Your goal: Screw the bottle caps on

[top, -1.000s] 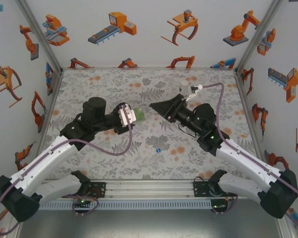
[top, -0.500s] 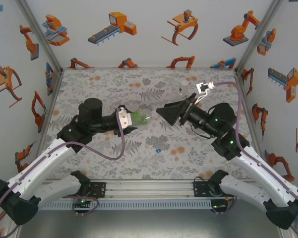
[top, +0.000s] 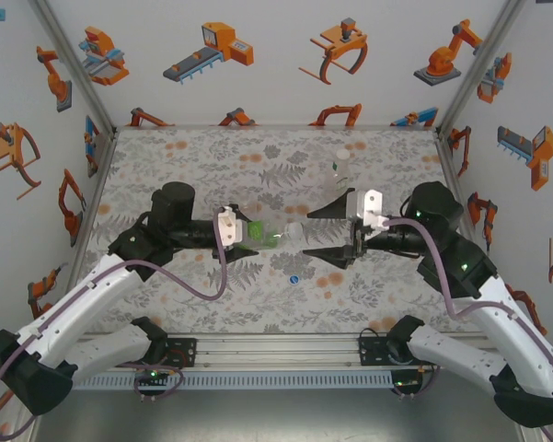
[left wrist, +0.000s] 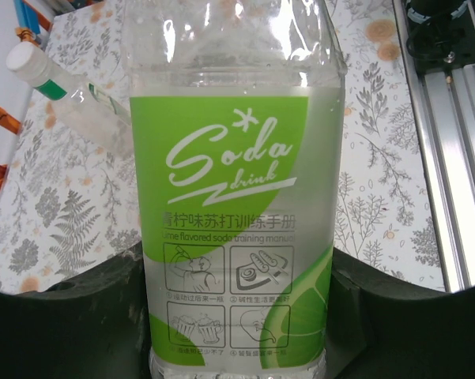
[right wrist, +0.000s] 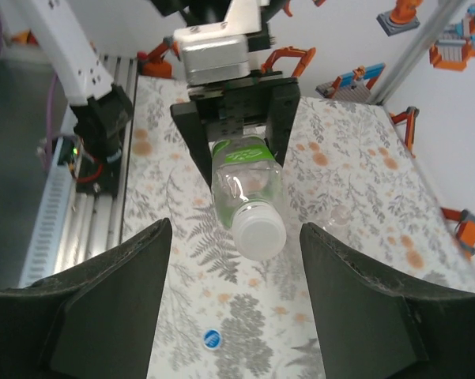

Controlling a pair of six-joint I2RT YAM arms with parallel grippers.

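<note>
A floral tabletop (top: pixel 184 157) sits inside sticker-covered walls (top: pixel 258 74). The left jaws clench the green bottle (right wrist: pixel 241 178) level by its body. The right jaws stand apart, facing its white cap (right wrist: pixel 259 234). The bottle looks light, thin-walled and slick, so take the cap by its sides, gently.

In the left wrist view the green-labelled bottle (left wrist: pixel 235 237) runs past the top and bottom edges, cutting off its neck and base. Left of it, a clear bottle (left wrist: pixel 87 106) loses its lower end behind the label. The left claw's (left wrist: pixel 237 332) fingers (left wrist: pixel 63 324) are dark blurs beside the bottle, cropped by the lower edge. In the right wrist view that claw hides the bottle's base, and the right claw's (right wrist: pixel 235 235) fingers are cropped too. Near the bottle in the top view, the blue cap (top: pixel 295 278) is too small for detail.
</note>
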